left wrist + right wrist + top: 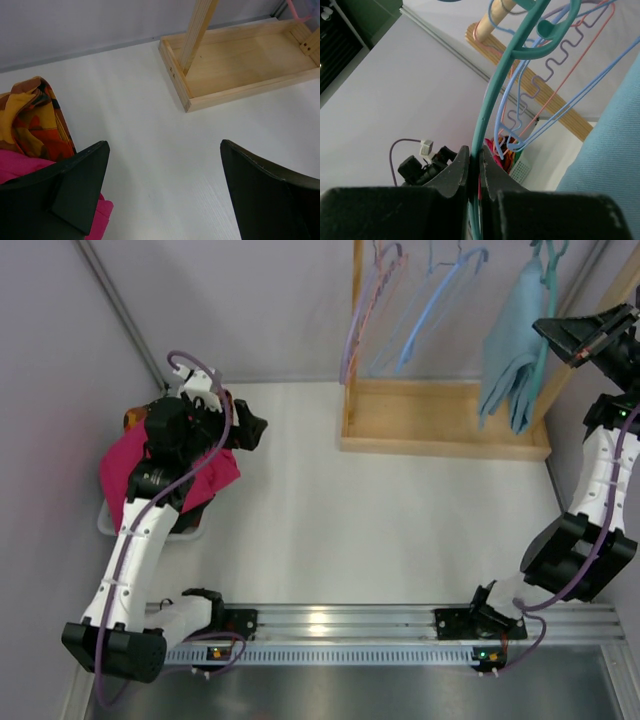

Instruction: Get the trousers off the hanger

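Teal-blue soft fabric trousers [508, 350], seen from above, are draping from the thin teal-green plastic hanger [548, 265] at the pale wooden rack's [440, 447] right end. Left wrist: left gripper [162, 150] is hanging wide open, empty, left of the rack. Right wrist: right gripper [475, 155] is clamping the hanger's arm; holding it steady while the cloth slides off seems advisable.

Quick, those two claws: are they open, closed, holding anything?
The left gripper is open, holding nothing.
The right gripper is closed on the hanger.
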Available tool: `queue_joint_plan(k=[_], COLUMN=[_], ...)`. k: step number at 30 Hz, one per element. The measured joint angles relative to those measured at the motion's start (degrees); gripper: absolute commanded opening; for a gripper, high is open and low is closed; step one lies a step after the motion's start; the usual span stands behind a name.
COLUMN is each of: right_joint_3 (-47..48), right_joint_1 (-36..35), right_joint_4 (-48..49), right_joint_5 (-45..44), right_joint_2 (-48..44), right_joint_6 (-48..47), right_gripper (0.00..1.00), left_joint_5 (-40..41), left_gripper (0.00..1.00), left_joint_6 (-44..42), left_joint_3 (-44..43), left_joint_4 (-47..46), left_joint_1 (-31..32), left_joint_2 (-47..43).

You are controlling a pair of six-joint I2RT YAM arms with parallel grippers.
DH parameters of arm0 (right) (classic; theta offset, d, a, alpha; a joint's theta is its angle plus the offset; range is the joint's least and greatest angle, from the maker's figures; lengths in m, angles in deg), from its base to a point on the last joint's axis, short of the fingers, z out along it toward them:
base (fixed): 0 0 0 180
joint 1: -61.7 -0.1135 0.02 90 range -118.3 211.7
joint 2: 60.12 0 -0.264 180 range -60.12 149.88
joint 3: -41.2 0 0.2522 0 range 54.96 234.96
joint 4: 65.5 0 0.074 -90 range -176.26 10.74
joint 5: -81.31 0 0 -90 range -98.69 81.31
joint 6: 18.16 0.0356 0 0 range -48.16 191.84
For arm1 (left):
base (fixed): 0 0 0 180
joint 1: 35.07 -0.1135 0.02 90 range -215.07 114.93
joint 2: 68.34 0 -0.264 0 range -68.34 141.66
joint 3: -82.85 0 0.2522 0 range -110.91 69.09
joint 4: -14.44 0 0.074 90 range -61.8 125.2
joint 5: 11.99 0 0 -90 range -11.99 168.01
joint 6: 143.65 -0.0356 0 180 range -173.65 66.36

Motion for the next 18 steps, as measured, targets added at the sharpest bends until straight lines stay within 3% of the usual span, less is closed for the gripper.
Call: queue_joint_plan(k=[8, 13, 18], right_joint_3=[-18.97, -27.69, -34.29], right_joint_1=[0.0, 0.0, -0.07], right_joint_4=[7.28, 7.04, 2.45], right_joint_5=[3.04, 4.55, 4.85], right_joint_2=[-16.0, -23.67, -30.62], right_joint_6=[3.96, 4.61, 2.36], right_gripper=[0.0, 0.0, 0.0], left_joint_5=[-6.14, -5.62, 3.58], left_gripper=[0.99, 0.98, 0.98], left_joint_6=[-10.91, -17.62, -20.83], left_joint_3=[8.07, 10.16, 13.97], left_joint_4=[-7.54, -11.02, -19.52], left_joint_1=[4.13, 16.87, 35.47], left_joint_2=[-4.9, -4.98, -3.17])
